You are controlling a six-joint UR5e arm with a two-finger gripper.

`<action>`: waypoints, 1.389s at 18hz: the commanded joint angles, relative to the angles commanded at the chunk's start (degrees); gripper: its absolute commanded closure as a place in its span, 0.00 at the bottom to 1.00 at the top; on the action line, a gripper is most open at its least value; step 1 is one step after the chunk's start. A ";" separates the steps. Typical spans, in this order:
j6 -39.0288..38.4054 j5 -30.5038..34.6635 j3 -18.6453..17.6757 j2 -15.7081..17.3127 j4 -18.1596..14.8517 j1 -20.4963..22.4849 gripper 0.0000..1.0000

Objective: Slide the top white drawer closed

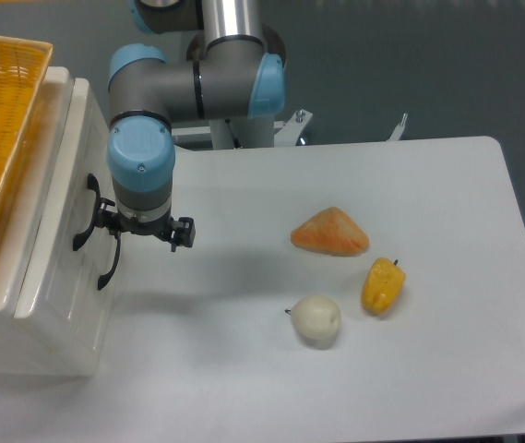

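The top white drawer is the upper part of the white cabinet's front at the left, with its black curved handle. My gripper points down under the blue wrist cap, right beside that handle, its left side touching or nearly touching it. The fingers show below the wrist, wide open. The top drawer's front looks about level with the lower drawer's front.
The lower white drawer has its own black handle. A yellow wicker basket sits on top of the cabinet. On the table lie an orange wedge, a yellow pepper and a white garlic-like bulb.
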 joint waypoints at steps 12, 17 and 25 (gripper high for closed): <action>7.81 5.08 0.44 0.17 0.18 10.45 0.00; 18.44 8.79 0.79 0.96 0.53 18.01 0.00; 42.95 9.14 2.02 4.12 0.44 31.98 0.00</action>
